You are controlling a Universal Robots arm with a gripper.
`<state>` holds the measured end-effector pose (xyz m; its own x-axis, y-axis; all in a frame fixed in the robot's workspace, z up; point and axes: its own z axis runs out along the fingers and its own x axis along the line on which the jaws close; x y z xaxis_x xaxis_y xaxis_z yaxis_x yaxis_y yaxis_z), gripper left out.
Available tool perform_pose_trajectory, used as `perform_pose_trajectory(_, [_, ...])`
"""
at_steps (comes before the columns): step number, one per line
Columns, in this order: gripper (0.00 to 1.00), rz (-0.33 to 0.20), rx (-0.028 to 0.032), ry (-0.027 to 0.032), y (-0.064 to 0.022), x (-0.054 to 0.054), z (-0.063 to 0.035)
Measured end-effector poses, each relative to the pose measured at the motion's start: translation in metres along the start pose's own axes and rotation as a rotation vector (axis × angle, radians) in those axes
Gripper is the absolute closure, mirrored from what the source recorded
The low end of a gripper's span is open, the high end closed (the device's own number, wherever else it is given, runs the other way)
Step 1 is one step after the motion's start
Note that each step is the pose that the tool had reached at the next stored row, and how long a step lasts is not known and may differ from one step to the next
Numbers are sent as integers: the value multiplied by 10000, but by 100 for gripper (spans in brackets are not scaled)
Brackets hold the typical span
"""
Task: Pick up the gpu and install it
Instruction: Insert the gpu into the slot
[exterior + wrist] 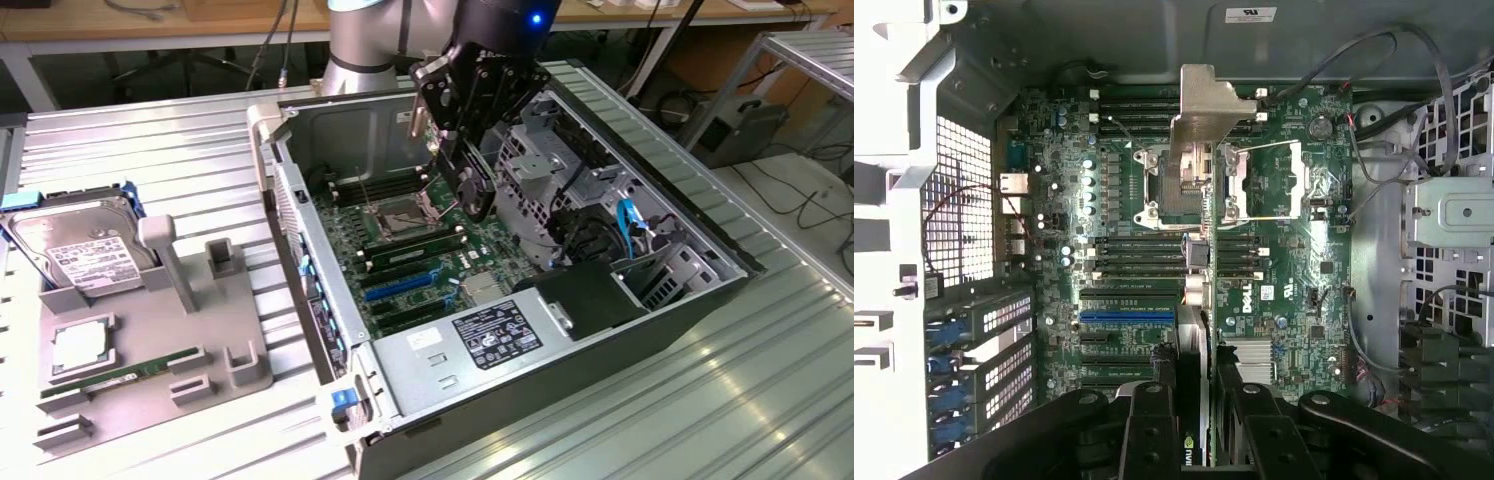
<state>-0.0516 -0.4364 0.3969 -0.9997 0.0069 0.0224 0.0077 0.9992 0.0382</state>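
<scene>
Hovered over the motherboard [1284, 290] inside the case [601, 400], gripper [1199, 430] clamped on the gpu [1196, 290], at three o'clock from the hard drive [80, 250], exterior view.

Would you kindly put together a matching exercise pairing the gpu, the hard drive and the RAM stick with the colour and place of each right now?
Things:
1. gpu
2. hard drive
3. RAM stick

Descriptions:
A. silver with a white label, resting on the grey holder
B. green, lying flat on the grey holder
C. black, clamped in the gripper inside the open case

Pairs: 1-C; 2-A; 3-B
</scene>
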Motion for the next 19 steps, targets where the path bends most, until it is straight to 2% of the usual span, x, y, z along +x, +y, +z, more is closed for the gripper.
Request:
perform_pose_trajectory(1, [74, -181, 5, 6, 0, -10, 0])
perform_pose_trajectory(2, [74, -765, 18, 29, 0, -10, 2])
perform_pose_trajectory(6, [74, -2007, 46, 77, 0, -11, 10])
perform_pose_trajectory(19, [74, -4522, 103, 173, -1, -11, 38])
